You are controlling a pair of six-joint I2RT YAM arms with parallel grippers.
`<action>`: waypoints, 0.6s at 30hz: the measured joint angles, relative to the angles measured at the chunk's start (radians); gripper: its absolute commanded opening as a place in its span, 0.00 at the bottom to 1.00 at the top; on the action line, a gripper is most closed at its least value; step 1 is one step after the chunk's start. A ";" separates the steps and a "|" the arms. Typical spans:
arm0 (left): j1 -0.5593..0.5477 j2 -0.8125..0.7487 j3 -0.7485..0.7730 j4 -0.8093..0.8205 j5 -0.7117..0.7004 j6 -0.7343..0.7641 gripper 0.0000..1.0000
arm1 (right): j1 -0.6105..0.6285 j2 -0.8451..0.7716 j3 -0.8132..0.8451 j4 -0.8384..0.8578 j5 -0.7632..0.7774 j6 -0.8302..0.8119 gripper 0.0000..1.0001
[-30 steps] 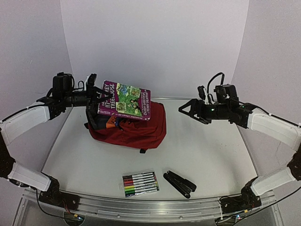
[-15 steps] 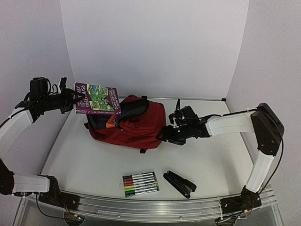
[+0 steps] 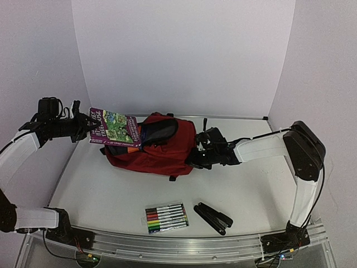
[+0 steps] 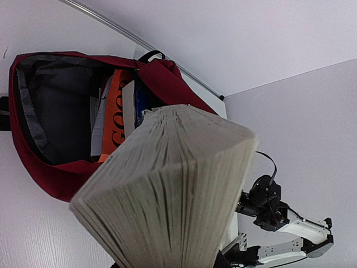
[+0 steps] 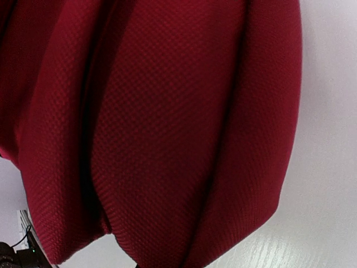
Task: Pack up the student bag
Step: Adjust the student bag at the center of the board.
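At centre left the left gripper [image 3: 83, 126] clamps a book [image 3: 114, 127], long axis aimed rightward at the open bag [image 3: 164, 156]; the right gripper [image 3: 194, 158], closed, sits against its right end.

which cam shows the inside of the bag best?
Left wrist. It looks into the open bag: dark lining, an orange book inside, though the held book blocks part. Top external shows the opening only at a slant. Right wrist shows only red fabric up close.
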 measured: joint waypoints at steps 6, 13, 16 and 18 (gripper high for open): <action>0.000 -0.013 0.000 -0.025 0.015 0.028 0.00 | -0.049 -0.035 -0.065 0.022 0.009 -0.022 0.00; 0.000 -0.029 -0.036 -0.026 0.052 0.048 0.00 | -0.237 -0.172 -0.213 -0.020 -0.024 -0.091 0.27; 0.000 -0.030 -0.063 -0.021 0.072 0.047 0.00 | -0.288 -0.215 -0.226 -0.085 -0.011 -0.125 0.62; 0.000 -0.030 -0.084 -0.018 0.085 0.045 0.00 | -0.293 -0.244 -0.226 -0.117 -0.008 -0.156 0.75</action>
